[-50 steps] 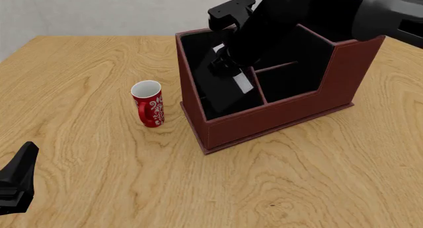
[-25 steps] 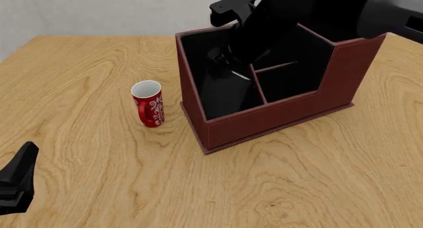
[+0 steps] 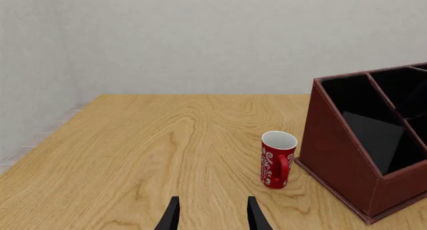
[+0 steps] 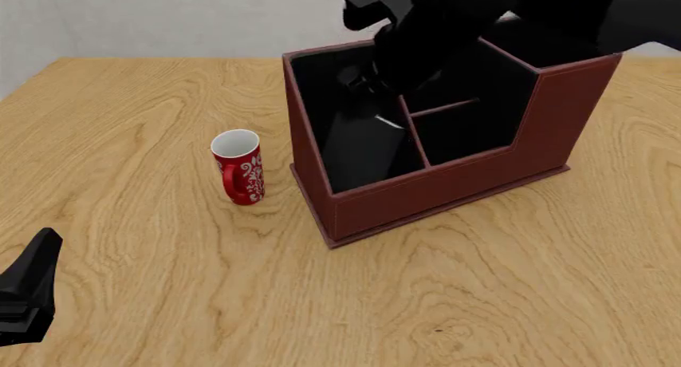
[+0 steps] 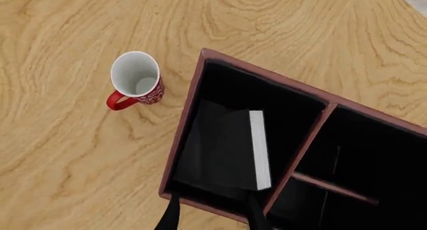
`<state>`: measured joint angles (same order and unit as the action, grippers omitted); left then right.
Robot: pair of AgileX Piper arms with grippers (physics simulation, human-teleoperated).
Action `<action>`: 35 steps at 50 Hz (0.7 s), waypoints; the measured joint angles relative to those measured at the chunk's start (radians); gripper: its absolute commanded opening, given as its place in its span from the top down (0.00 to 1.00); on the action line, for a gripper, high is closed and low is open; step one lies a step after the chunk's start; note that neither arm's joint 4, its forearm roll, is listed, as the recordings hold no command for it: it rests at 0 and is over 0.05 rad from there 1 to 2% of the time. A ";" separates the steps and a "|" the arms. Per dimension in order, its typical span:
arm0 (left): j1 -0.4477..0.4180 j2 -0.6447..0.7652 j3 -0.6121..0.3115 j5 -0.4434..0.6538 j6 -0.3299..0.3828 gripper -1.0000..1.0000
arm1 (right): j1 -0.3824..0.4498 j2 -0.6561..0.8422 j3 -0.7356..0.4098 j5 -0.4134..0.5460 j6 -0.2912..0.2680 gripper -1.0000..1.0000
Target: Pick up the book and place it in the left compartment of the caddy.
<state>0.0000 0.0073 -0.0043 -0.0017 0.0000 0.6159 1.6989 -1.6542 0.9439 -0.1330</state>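
Observation:
The black book [image 4: 362, 144] lies leaning inside the left compartment [image 4: 319, 88] of the red-brown caddy [image 4: 458, 183]. In the right wrist view the book [image 5: 227, 145] shows its white page edge and takes up only part of that compartment [image 5: 220, 85]. My right gripper [image 5: 212, 217] is open and empty, above the caddy and apart from the book. Its arm [image 4: 447, 32] hangs over the caddy's back. My left gripper [image 3: 212, 217] is open and empty, low over the table near the front left edge [image 4: 27, 295]. The left wrist view shows the caddy [image 3: 333, 140] with the book [image 3: 373, 135] inside.
A red mug [image 4: 238, 166] with a white pattern stands upright just left of the caddy; it also shows in the left wrist view [image 3: 277, 160] and the right wrist view [image 5: 135, 80]. A grey wall stands behind the table.
My right gripper let go of the book and rose up out of the caddy. The book settled leaning in the left compartment. The left arm has not moved.

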 measured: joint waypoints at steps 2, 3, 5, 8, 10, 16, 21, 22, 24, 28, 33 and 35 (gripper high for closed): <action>0.000 0.000 0.000 0.000 0.000 0.00 | 0.000 -0.007 -0.005 0.008 -0.002 0.00; 0.000 0.000 0.000 0.000 0.000 0.00 | 0.001 -0.012 -0.007 0.012 -0.003 0.00; 0.000 0.000 0.000 0.000 0.000 0.00 | 0.001 -0.020 -0.010 0.020 -0.006 0.00; 0.000 0.000 0.000 0.000 0.000 0.00 | 0.001 -0.035 -0.013 0.031 -0.008 0.00; 0.000 0.000 0.000 0.000 0.000 0.00 | 0.001 -0.046 -0.012 0.037 -0.010 0.00; 0.000 0.000 0.000 0.000 0.000 0.00 | 0.003 -0.081 -0.007 0.052 -0.010 0.00; 0.000 0.000 0.000 0.000 0.000 0.00 | 0.004 -0.116 0.010 0.056 -0.008 0.00; 0.000 0.000 0.000 0.000 0.000 0.00 | 0.005 -0.124 0.016 0.055 -0.007 0.00; 0.000 0.000 0.000 0.000 0.000 0.00 | 0.007 -0.143 0.030 0.053 -0.003 0.00; 0.000 0.000 0.000 0.000 0.000 0.00 | 0.011 -0.184 0.060 0.047 0.006 0.00; 0.000 0.000 0.000 0.000 0.000 0.00 | 0.015 -0.240 0.096 0.035 0.018 0.00; 0.000 0.000 0.000 0.000 0.000 0.00 | 0.014 -0.265 0.113 0.028 0.021 0.00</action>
<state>0.0000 0.0073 -0.0043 -0.0017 0.0000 0.6300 1.4338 -1.5409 0.9714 -0.1119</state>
